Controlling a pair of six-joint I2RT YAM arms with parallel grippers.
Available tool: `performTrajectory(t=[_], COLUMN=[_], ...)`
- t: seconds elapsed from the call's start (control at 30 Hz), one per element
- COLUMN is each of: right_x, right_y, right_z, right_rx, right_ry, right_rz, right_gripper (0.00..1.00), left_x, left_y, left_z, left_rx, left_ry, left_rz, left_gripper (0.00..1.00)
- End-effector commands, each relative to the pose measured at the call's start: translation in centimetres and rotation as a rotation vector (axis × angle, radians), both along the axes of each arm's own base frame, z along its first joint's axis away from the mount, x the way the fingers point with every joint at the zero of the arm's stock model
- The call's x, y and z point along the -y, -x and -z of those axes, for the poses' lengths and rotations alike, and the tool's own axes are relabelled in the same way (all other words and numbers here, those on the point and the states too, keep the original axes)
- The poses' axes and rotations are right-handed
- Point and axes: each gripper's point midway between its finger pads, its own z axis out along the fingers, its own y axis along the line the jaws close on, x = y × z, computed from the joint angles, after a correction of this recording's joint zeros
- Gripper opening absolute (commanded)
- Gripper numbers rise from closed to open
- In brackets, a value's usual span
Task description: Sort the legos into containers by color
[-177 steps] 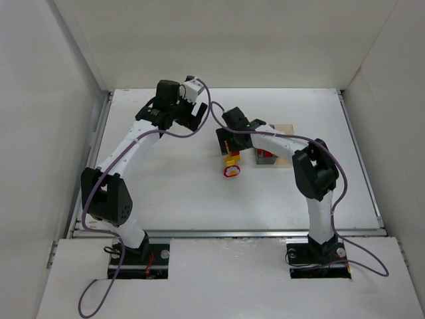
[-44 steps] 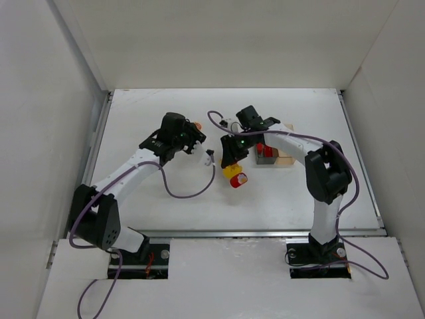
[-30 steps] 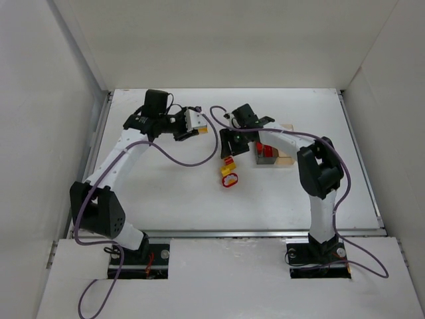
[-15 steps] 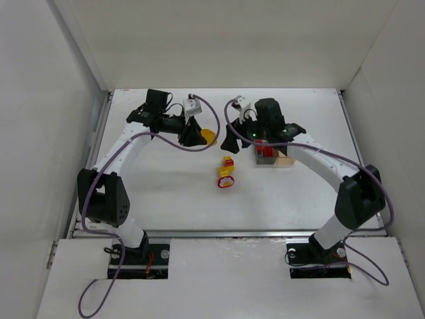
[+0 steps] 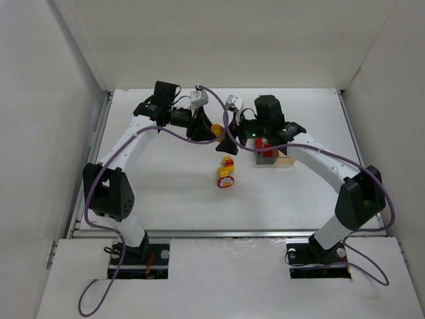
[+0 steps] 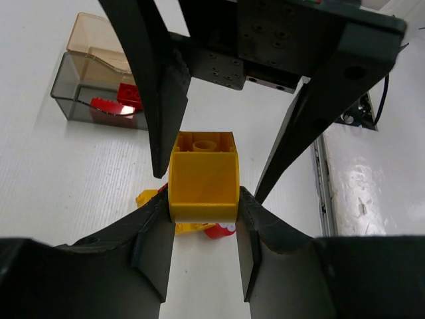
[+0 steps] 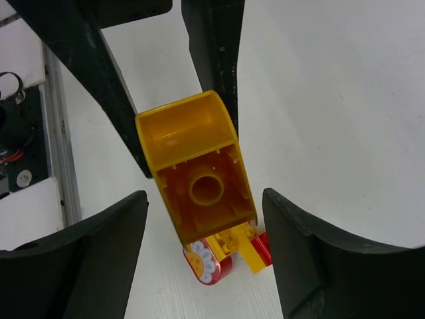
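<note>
Yellow brick (image 6: 203, 178) clenched in left end effector (image 6: 203, 199), held above table (image 5: 166, 186), left of containers (image 5: 274, 155). In last half-second right end effector (image 7: 202, 199) closed in, spread wide either side of brick, not gripping. Likely handover toward amber box (image 6: 99, 36). Red-yellow cluster (image 5: 226, 174) unsorted.

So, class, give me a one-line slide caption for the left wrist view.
Left gripper grips a yellow brick, open right gripper straddling it; grey container with red bricks beyond.
</note>
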Motion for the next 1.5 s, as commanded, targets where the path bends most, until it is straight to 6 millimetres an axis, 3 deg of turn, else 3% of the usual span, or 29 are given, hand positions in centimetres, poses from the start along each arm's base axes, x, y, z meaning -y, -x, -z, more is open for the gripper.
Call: performTrajectory(t=[0.0,0.07,0.17,0.2,0.3,0.33,0.4,0.43,0.47,0.5,0.53,0.57,0.63,0.7,0.73,0.77,0.8,0.87,0.9,1.0,1.03,1.13,1.17,1.23,1.27,1.37,1.4,1.43,1.47], right_x=[-1.0,-1.1,-1.3,-1.3,-1.1,-0.9,-0.6,-0.2,0.4,1.4,2.2,4.6,7.6,12.7,14.4,15.5,17.2,18.1,18.1,19.2,19.2,19.7,19.7,19.7,20.0,20.1,20.0,19.6,19.5], right_y=[-0.1,-0.3,-0.4,-0.4,-0.7,-1.0,-1.3,-1.4,-2.0,-3.2,-3.9,-6.0,-7.6,-9.7,-9.9,-9.5,-9.8,-9.7,-9.6,-9.8,-9.8,-9.9,-9.9,-10.3,-10.2,-10.7,-10.4,-10.8,-10.6], right_z=[-3.8,-4.8,-4.8,-4.8,-4.6,-4.0,-3.8,-3.8,-3.4,-3.3,-2.5,-1.8,-0.1,1.6,2.6,4.6,5.6,7.4,8.0,9.4,9.4,10.4,10.5,10.1,10.2,8.9,9.0,7.6,7.5], right_rx=[0.106,0.126,0.124,0.124,0.121,0.115,0.112,0.110,0.090,0.098,0.045,0.027,-0.087,-0.144,-0.177,-0.239,-0.242,-0.289,-0.303,-0.332,-0.338,-0.352,-0.352,-0.348,-0.348,-0.315,-0.302,-0.265,-0.246], right_ry=[-0.063,-0.075,-0.078,-0.078,-0.066,-0.051,-0.040,-0.035,-0.020,-0.006,-0.002,0.021,0.017,0.052,0.075,0.131,0.178,0.240,0.258,0.275,0.270,0.283,0.283,0.287,0.301,0.284,0.308,0.295,0.326], right_rz=[-0.052,-0.052,-0.061,-0.061,-0.041,-0.019,0.017,0.045,0.118,0.171,0.242,0.376,0.567,0.822,0.912,0.983,1.051,1.085,1.085,1.133,1.138,1.148,1.148,1.157,1.168,1.177,1.172,1.167,1.157], right_gripper=[0.75,0.71,0.46,0.26,0.04,0.00,0.00,0.00,0.00,0.00,0.00,0.00,0.00,0.00,0.01,0.04,0.04,0.05,0.05,0.05,0.11,0.30,0.41,0.60,0.73,0.81,0.84,0.84,0.84], left_x=[0.4,0.4,0.9,0.9,1.1,1.1,1.1,1.0,1.0,1.0,0.8,1.0,1.0,0.6,0.8,-0.1,0.2,-0.3,-1.5,-3.7,-3.8,-3.5,-3.2,-2.3,-2.2,-2.3,-1.9,-2.1,-1.0], left_y=[1.4,2.1,3.2,3.2,3.1,3.1,2.9,2.6,2.4,2.1,1.6,1.7,0.7,-0.4,-1.3,-3.2,-3.6,-5.9,-6.7,-8.6,-8.1,-7.6,-7.0,-5.6,-5.1,-4.5,-4.1,-3.7,-2.9], left_z=[-2.9,-1.6,-1.1,-1.1,-1.2,-1.2,-1.3,-1.1,-1.1,-1.0,-0.7,-0.5,-0.5,0.8,0.5,1.1,2.3,2.7,3.9,2.7,3.7,0.1,-0.4,-3.5,-3.2,-4.5,-4.2,-3.5,-2.2], left_rx=[0.072,0.052,0.058,0.058,0.080,0.080,0.092,0.088,0.090,0.085,0.068,0.062,0.089,0.085,0.131,0.181,0.199,0.335,0.399,0.587,0.604,0.637,0.620,0.589,0.569,0.494,0.434,0.414,0.395], left_ry=[0.060,0.021,0.012,0.012,0.000,0.000,-0.007,-0.024,-0.028,-0.038,-0.065,-0.079,-0.091,-0.145,-0.149,-0.227,-0.279,-0.363,-0.460,-0.529,-0.546,-0.399,-0.354,-0.194,-0.166,-0.090,-0.070,-0.101,-0.121], left_rz=[0.078,0.091,0.130,0.130,0.130,0.130,0.123,0.108,0.096,0.081,0.044,0.038,0.007,-0.061,-0.094,-0.215,-0.267,-0.385,-0.462,-0.596,-0.591,-0.668,-0.664,-0.687,-0.685,-0.744,-0.744,-0.714,-0.619], left_gripper=[0.00,0.00,0.00,0.00,0.00,0.04,0.24,0.50,0.83,1.00,1.00,1.00,1.00,1.00,1.00,1.00,1.00,1.00,1.00,1.00,1.00,1.00,1.00,1.00,1.00,1.00,1.00,1.00,1.00])
